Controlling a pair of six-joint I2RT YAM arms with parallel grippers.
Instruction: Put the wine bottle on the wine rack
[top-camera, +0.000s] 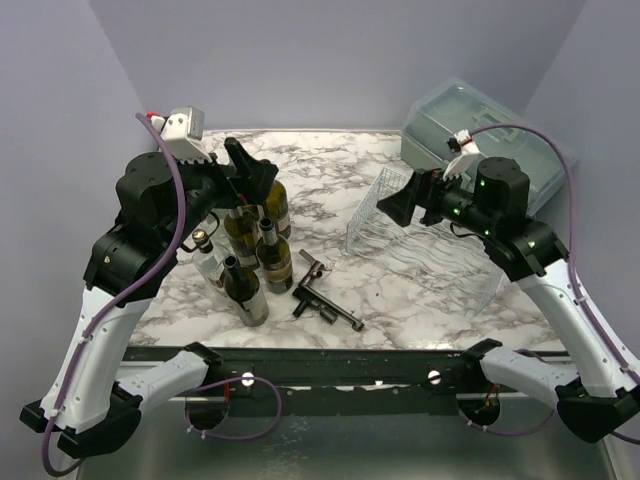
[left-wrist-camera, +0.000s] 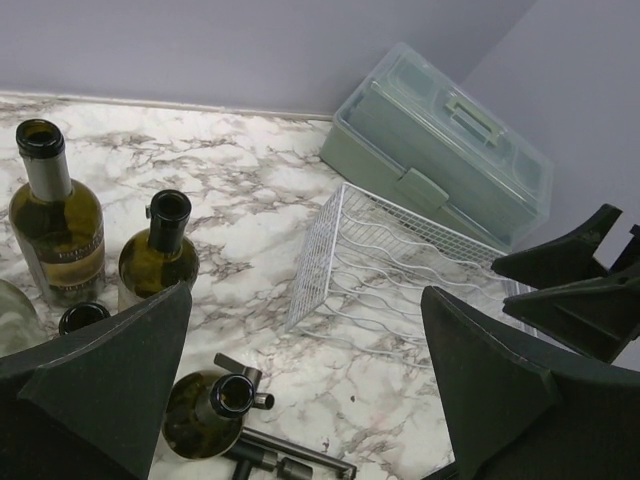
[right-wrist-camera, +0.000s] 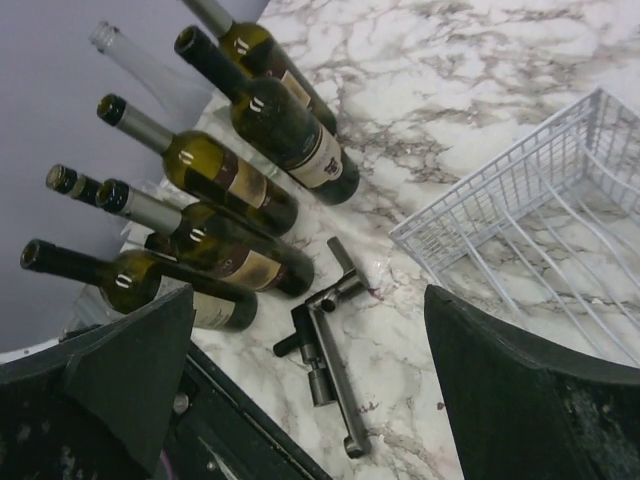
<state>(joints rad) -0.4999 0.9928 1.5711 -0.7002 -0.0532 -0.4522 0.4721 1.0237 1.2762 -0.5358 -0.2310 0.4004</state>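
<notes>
Several wine bottles (top-camera: 272, 255) stand upright in a cluster on the left of the marble table; the nearest is a dark one (top-camera: 243, 290). In the right wrist view the bottles (right-wrist-camera: 285, 125) fill the upper left. The white wire wine rack (top-camera: 420, 245) lies right of centre with no bottle in it, and shows too as the rack (left-wrist-camera: 400, 270) and rack (right-wrist-camera: 540, 220). My left gripper (top-camera: 250, 168) hovers open above the bottles, one open bottle mouth (left-wrist-camera: 230, 393) below its left finger (left-wrist-camera: 110, 380). My right gripper (top-camera: 395, 207) hangs open above the rack's left end.
A dark metal lever tool (top-camera: 325, 295) lies on the table between bottles and rack. A translucent grey-green lidded box (top-camera: 480, 135) sits at the back right behind the rack. A black rail (top-camera: 330, 365) runs along the near edge.
</notes>
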